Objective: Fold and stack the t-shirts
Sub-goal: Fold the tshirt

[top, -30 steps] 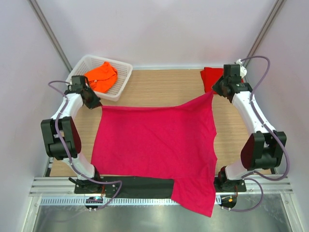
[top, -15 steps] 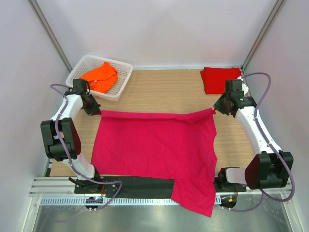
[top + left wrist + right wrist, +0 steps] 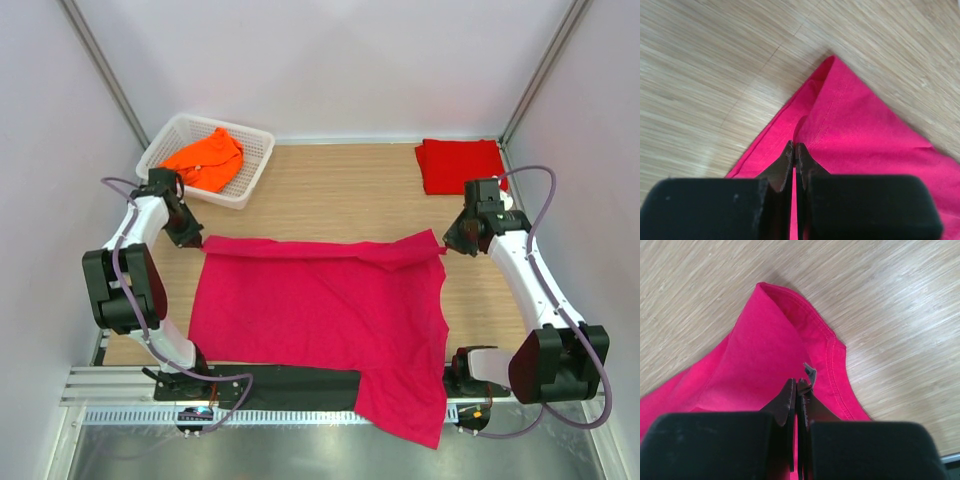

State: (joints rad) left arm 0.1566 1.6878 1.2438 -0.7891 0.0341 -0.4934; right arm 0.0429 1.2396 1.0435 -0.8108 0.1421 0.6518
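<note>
left gripper [image 3: 794, 147] clenched on the far left corner of the magenta-pink t-shirt [image 3: 320, 310], right gripper [image 3: 796, 385] clenched on its far right corner. the shirt lies spread on the wooden table [image 3: 340, 195], near edge hanging over the front. red t-shirt [image 3: 460, 165] lies far right, orange t-shirt [image 3: 205, 158] in the white basket [image 3: 256, 165].

Matt magenta-pink cloth t-shirt [image 3: 320, 300] lies on a pale, finely grained wooden tabletop [image 3: 330, 190]; the white lattice plastic basket [image 3: 257, 163], upper left, looks smooth.
</note>
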